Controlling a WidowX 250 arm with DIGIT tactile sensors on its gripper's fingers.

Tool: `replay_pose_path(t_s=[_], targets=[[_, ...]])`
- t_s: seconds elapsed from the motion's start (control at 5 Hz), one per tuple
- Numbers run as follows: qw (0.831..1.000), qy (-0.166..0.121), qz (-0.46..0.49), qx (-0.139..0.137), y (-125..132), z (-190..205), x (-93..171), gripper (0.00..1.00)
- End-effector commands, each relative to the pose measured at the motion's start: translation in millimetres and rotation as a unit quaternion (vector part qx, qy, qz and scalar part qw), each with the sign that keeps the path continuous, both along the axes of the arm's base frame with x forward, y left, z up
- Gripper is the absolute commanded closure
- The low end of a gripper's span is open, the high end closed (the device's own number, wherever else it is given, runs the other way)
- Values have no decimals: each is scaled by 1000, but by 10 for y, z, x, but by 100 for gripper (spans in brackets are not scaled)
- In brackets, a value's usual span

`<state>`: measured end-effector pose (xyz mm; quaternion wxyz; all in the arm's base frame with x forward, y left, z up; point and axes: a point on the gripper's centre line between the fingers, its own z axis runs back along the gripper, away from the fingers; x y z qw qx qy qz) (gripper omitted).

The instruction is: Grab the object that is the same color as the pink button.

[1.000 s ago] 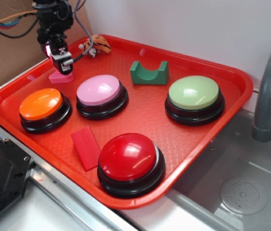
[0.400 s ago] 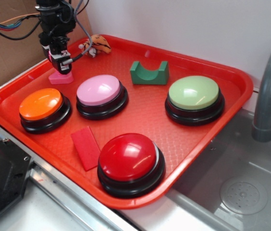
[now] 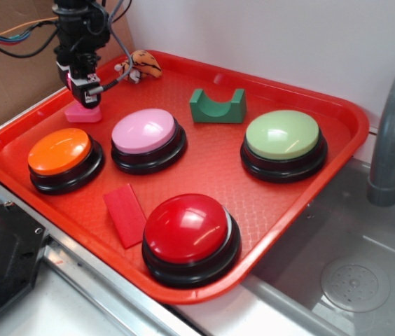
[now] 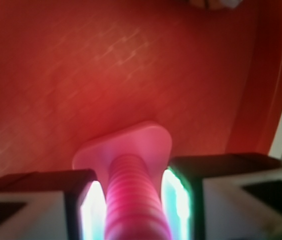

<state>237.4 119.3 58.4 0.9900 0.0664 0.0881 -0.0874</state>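
Centrally in the wrist view, the gripper [image 4: 133,205] stands with its two jaws on either side of the ridged shaft of the pink bolt [image 4: 131,165]; the glowing inner pads [image 4: 92,207] lie right at the shaft's sides, so the jaws are closed down to the shaft's width and appear to clasp it, though the blurred close-up does not show firm contact for certain. The bolt's flat rounded base spreads out beyond the jaws over the red tray [image 4: 81,65].

Seen from the exterior camera, the gripper [image 3: 87,96] hangs vertically over the far left part of the tray [image 3: 204,157], and the pink bolt [image 3: 83,112] shows beneath it as a small hot-pink base. Whether that base rests on the tray or is just clear of it cannot be told. The bolt is just behind the orange button [image 3: 61,154] and to the left of the pink button [image 3: 145,134].

Other items on the tray:
- a green button [image 3: 283,140] on the right;
- a red button [image 3: 189,234] at the near edge;
- a flat red block [image 3: 125,213] just left of the red button;
- a green arch block [image 3: 217,106] toward the back;
- a small striped toy [image 3: 141,65] at the far rim.

To the right, a grey faucet [image 3: 393,126] rises above a sink [image 3: 337,273].
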Motion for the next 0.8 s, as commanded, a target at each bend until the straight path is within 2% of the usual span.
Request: replay_pose_path(t_s=[0.0, 0.2, 0.4, 0.6], targets=[[993, -96, 53, 50, -900, 1212, -279, 100], [992, -117, 42, 25, -1290, 1728, -404, 100], [986, -157, 47, 21, -1472, 2083, -462, 100], [982, -159, 85, 57, -1402, 2050, -497, 100]])
